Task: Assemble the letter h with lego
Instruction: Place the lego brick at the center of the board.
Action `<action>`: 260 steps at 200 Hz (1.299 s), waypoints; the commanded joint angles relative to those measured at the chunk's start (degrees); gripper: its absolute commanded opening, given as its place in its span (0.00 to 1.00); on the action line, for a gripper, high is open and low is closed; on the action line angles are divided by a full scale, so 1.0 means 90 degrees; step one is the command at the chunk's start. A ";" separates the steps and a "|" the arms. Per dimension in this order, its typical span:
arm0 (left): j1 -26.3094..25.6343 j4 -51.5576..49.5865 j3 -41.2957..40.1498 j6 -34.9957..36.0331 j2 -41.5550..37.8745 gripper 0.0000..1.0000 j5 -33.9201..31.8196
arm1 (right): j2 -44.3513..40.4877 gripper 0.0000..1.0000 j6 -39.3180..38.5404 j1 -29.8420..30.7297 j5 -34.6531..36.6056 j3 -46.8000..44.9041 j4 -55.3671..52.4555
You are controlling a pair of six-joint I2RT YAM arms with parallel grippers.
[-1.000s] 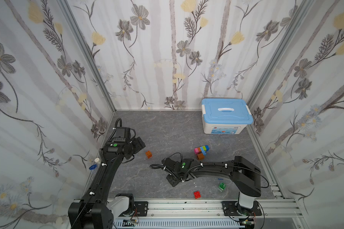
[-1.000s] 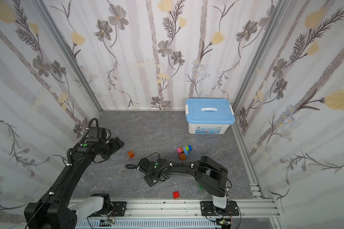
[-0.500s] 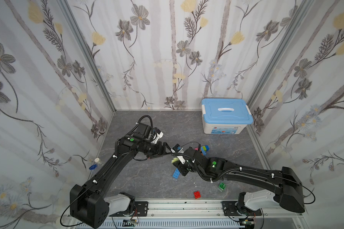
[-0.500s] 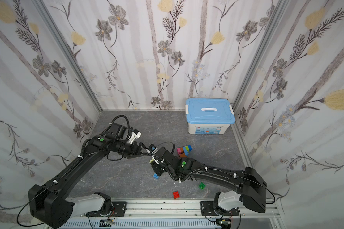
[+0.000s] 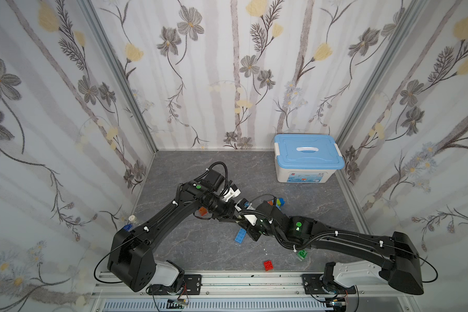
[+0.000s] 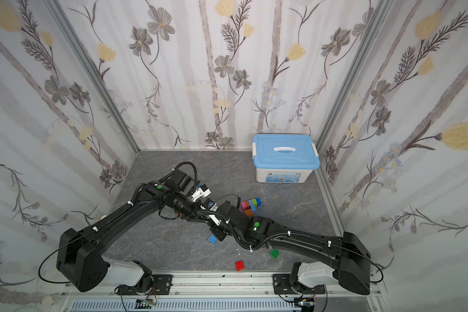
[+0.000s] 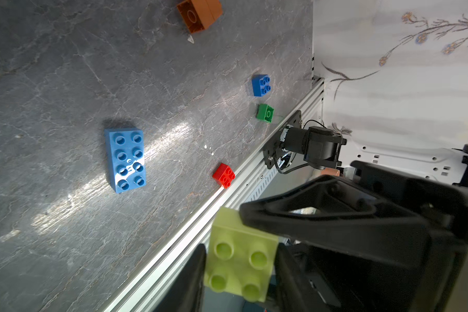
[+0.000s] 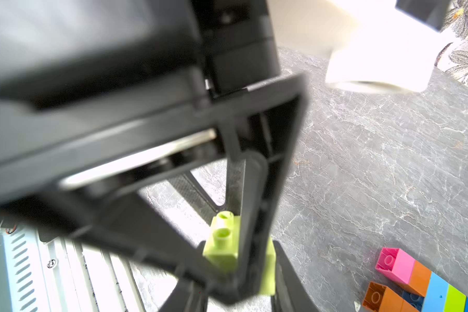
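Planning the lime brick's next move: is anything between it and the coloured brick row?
Nothing on the table: the right wrist view shows bare table from the held lime brick to the brick row. In both top views only the right arm's wrist lies between them.

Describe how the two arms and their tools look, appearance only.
The left arm and right arm are both matte black, with boxy shoulder housings and white base sections. Ribbed black cable conduit runs along them, fastened by white ties. Each arm carries a round green dot and a white wrist bracket. The left tool and right tool have black, open triangular-frame fingers.
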 commanded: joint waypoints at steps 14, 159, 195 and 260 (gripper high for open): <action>-0.0076 0.0176 -0.0123 -0.0071 -0.0033 0.31 0.0950 | -0.0055 0.30 0.0025 -0.0026 0.0151 -0.0047 0.0895; -0.0262 0.1813 -0.0610 -0.2174 0.1021 0.25 -0.6032 | -0.0147 0.99 0.2090 -0.0495 0.1597 -0.0285 -0.1269; -0.0388 0.1643 -0.0002 -0.2191 0.2283 0.26 -0.6721 | -0.0553 0.99 0.3935 -0.0562 0.2134 -0.0871 -0.2249; -0.0449 0.1955 0.0190 -0.2042 0.2629 0.62 -0.6318 | -0.0635 0.92 0.5573 -0.1651 0.1473 -0.1223 -0.4034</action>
